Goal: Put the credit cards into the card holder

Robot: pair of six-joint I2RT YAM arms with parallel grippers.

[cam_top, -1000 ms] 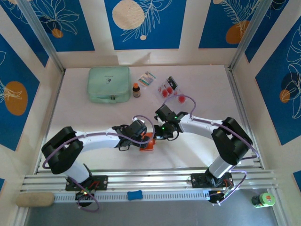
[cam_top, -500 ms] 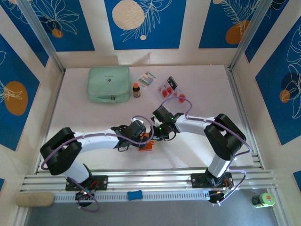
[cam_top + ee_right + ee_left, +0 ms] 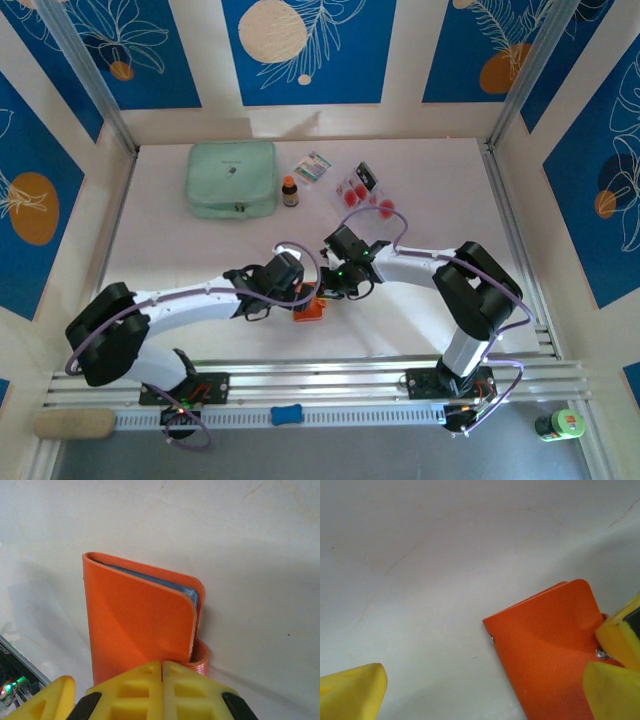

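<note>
Top external view: the card holder (image 3: pixel 311 309) lies on the table (image 3: pixel 420 330) at mid-width, nearer the front rail than the back wall, partly hidden under both wrists. The left gripper (image 3: pixel 298 296) is over its left side and the right gripper (image 3: pixel 336 284) is at its far right. Bare tabletop surrounds it, widest towards the side edges. The credit cards (image 3: pixel 358 187) lie well apart at the back, near a patterned packet (image 3: pixel 316 165), a small bottle (image 3: pixel 290 191) and a mint-green pouch (image 3: pixel 232 179).

Left wrist view: the left gripper (image 3: pixel 485 685) is released, fingers (image 3: pixel 352 692) spread wide. The card holder (image 3: pixel 545 655) lies by the right-hand finger, askew to the frame and running off the bottom edge, with a rounded corner uppermost. There is open table to the left and above.

Right wrist view: the right gripper (image 3: pixel 162 672) is clenched, pads tight together at the card holder's (image 3: pixel 137 615) near edge; whether they pinch the cover cannot be told. The long axis points away from the fingers, and grey-blue pocket edges show along the top and right
</note>
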